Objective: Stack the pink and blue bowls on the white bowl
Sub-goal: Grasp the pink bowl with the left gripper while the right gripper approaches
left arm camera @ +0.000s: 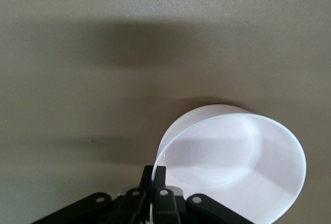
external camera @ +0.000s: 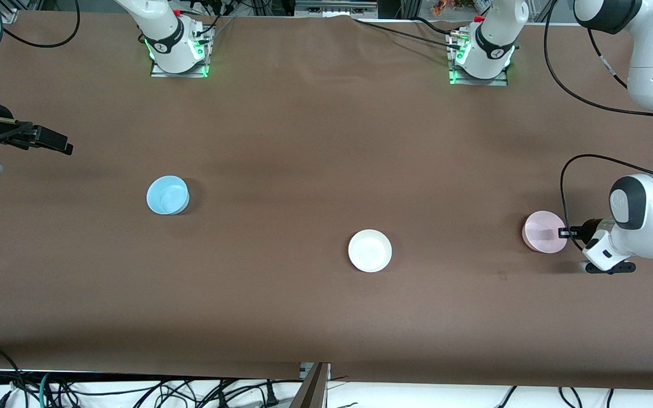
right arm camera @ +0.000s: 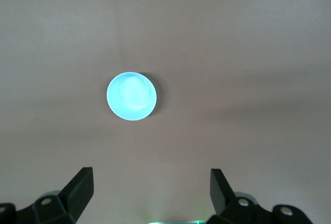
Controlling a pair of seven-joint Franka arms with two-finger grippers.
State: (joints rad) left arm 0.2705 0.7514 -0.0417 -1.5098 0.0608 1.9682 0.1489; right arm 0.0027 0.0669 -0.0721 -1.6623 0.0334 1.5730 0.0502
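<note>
Left gripper [external camera: 563, 232] at frame right, fingers pinched on pink bowl [external camera: 543, 231] rim. White bowl [external camera: 370, 250] lower center. Right gripper [external camera: 54, 141] wide open, empty, frame's left edge; blue bowl [external camera: 168, 195] center-left.

— What do we have around the white bowl [external camera: 369, 250]?
— Bare brown table [external camera: 326, 141] all round; the blue bowl [external camera: 167, 195] sits well apart.
— Toward the left arm's edge?
— The left gripper [external camera: 563, 232], pinching the pink bowl [external camera: 543, 231] rim.
</note>
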